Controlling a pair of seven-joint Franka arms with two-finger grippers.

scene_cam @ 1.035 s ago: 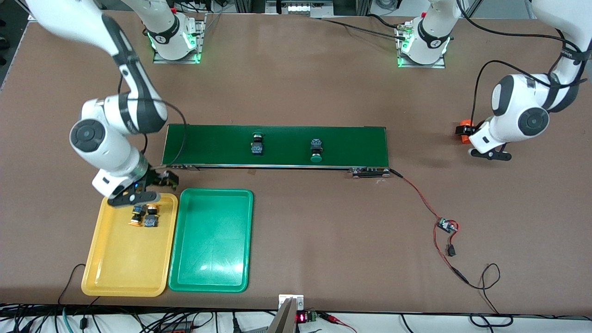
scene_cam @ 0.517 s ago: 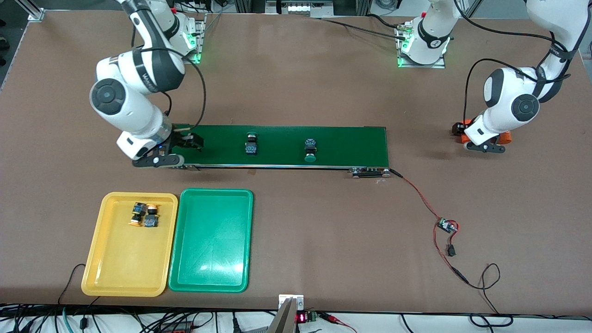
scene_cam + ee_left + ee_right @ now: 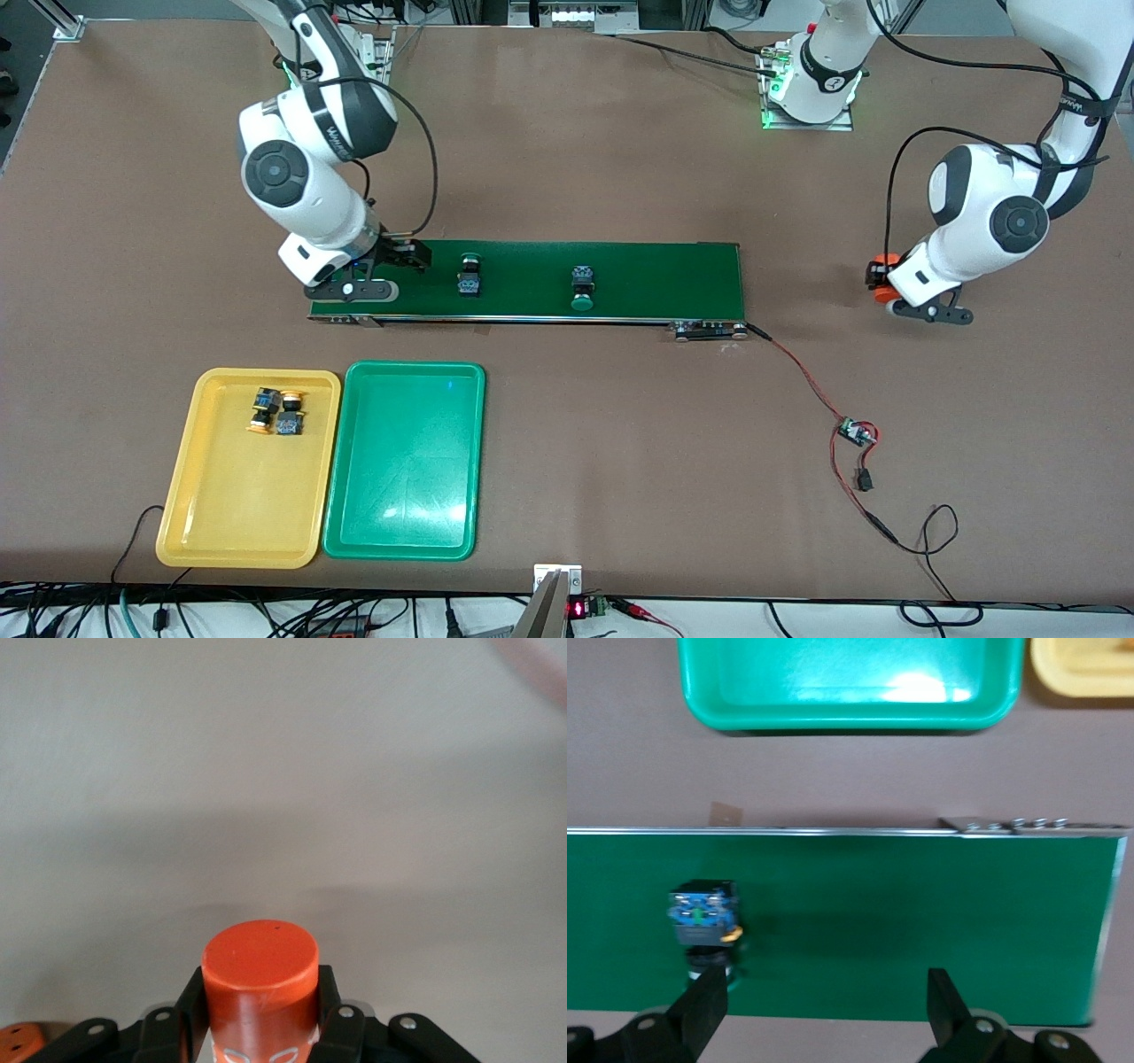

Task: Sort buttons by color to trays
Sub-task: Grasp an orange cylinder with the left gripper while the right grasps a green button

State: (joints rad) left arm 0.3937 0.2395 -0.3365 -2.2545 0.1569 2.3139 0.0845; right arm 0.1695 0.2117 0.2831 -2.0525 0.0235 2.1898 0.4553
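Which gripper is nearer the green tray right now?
Right. The right gripper is open over the conveyor belt's end above the green tray; the left gripper holds an orange cylinder at the table's left-arm end.

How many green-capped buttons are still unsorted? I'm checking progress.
2, both lying on the conveyor belt: one green button beside the right end effector, the other green button nearer the belt's middle. The green tray holds none.
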